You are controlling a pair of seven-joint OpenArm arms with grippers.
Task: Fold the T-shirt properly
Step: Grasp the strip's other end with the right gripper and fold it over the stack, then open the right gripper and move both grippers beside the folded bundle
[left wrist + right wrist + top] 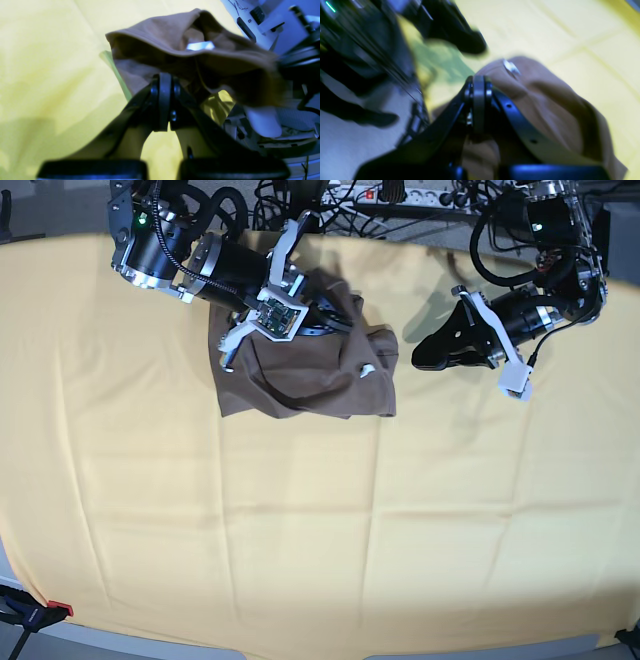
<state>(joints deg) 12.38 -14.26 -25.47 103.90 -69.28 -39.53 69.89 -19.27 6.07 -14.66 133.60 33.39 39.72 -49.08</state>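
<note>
The taupe T-shirt (300, 385) lies bunched on the yellow cloth (300, 530) at the back of the table. My right gripper (335, 328) sits on the shirt's upper middle. In the right wrist view its fingers (478, 85) are pressed together into the fabric (545, 100), shut on a fold near the light tag (511, 67). My left gripper (418, 362) hovers just right of the shirt's right edge, with cloth showing between them. Seen from the left wrist, the left gripper (163, 80) is shut with nothing in it, and the raised shirt (155, 32) with its tag (200, 45) lies beyond.
A power strip and tangled cables (400, 195) run along the far edge behind both arms. A clamp (40, 612) holds the yellow cloth at the near left corner. The cloth stretches wide in front of the shirt.
</note>
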